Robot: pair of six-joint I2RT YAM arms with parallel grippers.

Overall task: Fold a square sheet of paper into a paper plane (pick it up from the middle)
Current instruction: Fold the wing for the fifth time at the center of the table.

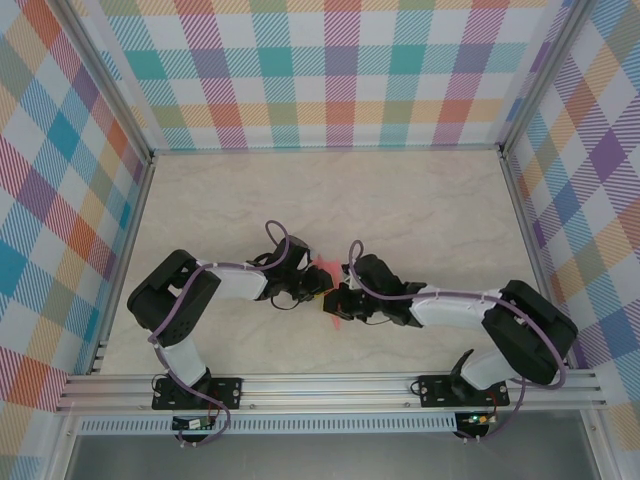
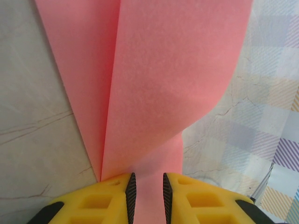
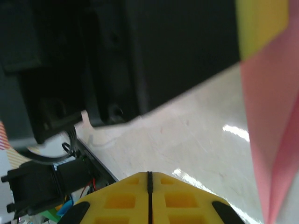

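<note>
Paper plane (image 2: 159, 93) under left gripper's part-open jaws near its fold, just beside right gripper (image 3: 149, 186), which is clenched empty. Likely light, floppy, crush-prone: best held along centre crease.

Setting: robot test booth, lab-type. Pale marbled tabletop (image 1: 400, 200), centre frame; checked cloth walls (image 1: 330, 70) left, top, right; aluminium rail (image 1: 330, 385) along bottom, left arm (image 1: 185, 300) and right arm (image 1: 510, 335) bolted on.

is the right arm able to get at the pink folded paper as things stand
Probably yes: the salmon-pink folded paper is close beside the right tool, only bare table between, though its jaws are shut.
</note>
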